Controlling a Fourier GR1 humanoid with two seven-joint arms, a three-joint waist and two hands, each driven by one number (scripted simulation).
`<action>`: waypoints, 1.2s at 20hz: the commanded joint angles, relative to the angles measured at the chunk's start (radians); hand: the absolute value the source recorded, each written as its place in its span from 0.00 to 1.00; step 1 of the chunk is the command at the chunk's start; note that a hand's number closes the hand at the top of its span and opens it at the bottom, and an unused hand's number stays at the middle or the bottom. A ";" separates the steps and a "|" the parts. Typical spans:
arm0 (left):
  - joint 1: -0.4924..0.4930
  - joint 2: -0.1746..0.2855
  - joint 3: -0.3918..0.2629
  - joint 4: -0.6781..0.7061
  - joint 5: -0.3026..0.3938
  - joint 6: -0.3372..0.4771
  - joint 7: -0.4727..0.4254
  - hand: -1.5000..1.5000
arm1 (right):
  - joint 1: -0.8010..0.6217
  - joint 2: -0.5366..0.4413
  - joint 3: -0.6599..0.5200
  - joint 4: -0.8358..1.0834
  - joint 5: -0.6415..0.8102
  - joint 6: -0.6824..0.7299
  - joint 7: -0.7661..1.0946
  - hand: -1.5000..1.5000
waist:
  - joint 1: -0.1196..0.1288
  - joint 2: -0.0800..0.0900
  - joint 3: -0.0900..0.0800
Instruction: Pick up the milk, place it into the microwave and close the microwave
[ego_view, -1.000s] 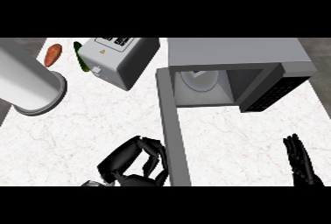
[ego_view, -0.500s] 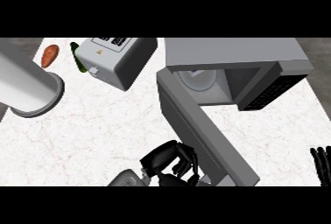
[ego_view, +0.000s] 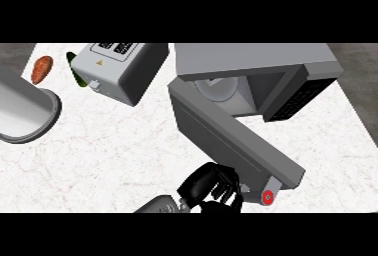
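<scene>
My left hand (ego_view: 210, 187), fingers curled round nothing, lies against the outer face of the grey microwave door (ego_view: 229, 140), which stands half open. Past it, a white shape (ego_view: 218, 91) sits inside the microwave (ego_view: 251, 57); I cannot tell whether it is the milk.

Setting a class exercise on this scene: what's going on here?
The robot's left hand is at the free end of the microwave door, which stands half open, apparently to swing it shut. The milk cannot be made out inside. A toaster sits to the left. The right hand is out of view.
</scene>
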 joint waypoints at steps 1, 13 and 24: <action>-0.075 -0.008 -0.049 0.026 0.081 0.123 0.005 1.00 | -0.018 -0.028 -0.004 -0.040 -0.039 0.039 0.023 0.00 | -0.030 0.008 -0.001; -0.173 -0.008 0.047 -0.027 0.344 0.296 -0.167 1.00 | -0.039 -0.100 -0.012 -0.123 -0.122 0.106 0.104 0.00 | -0.113 0.032 -0.007; -0.369 -0.008 0.137 0.117 0.527 0.300 -0.165 1.00 | -0.091 -0.164 -0.026 -0.173 -0.183 0.126 0.196 0.00 | -0.158 0.056 -0.004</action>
